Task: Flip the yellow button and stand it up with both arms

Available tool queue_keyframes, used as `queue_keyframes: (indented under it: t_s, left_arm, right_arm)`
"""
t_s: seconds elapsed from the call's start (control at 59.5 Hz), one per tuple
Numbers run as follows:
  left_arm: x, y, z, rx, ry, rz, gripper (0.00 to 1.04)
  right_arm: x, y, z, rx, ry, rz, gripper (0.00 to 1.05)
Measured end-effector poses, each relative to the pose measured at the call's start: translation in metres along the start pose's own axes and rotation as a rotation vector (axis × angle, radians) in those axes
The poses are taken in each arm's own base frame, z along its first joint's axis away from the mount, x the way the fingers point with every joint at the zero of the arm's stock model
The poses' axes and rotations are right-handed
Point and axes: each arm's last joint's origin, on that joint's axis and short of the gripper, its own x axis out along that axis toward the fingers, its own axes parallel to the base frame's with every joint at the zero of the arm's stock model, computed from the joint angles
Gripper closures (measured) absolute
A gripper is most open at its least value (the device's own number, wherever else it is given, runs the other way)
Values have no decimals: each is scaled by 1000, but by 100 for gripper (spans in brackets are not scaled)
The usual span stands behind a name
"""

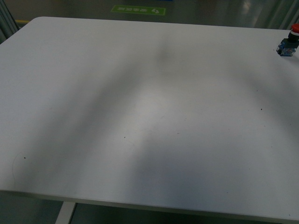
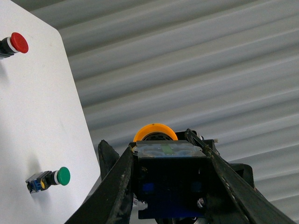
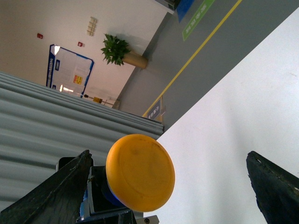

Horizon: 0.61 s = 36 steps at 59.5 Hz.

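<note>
The left gripper (image 2: 154, 144) is clamping the yellow button (image 2: 169, 179) by its black-and-blue contact block and holding it in the air beyond the edge of the white table (image 1: 140, 116), cap pointing away from the wrist. The right gripper (image 3: 167, 156) is facing that cap with its jaws spread wide, one just beside the button and the other well apart. A red-capped switch (image 1: 288, 42) is sitting at the table's far right edge. A green-capped switch (image 2: 49, 178) is lying apart from it.

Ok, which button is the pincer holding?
The yellow button, clamped in the left pincer; the red button and the green button sit apart on the table.
</note>
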Motion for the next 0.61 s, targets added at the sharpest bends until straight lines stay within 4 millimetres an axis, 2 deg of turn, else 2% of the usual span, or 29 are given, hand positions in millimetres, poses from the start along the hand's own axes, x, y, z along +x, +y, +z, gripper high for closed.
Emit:
queue_keyframes:
  t_s: [0.606]
  left_arm:
    - [0,0,0,0,0,0,70]
  right_arm:
    - [5,8,0,48,28,29,7]
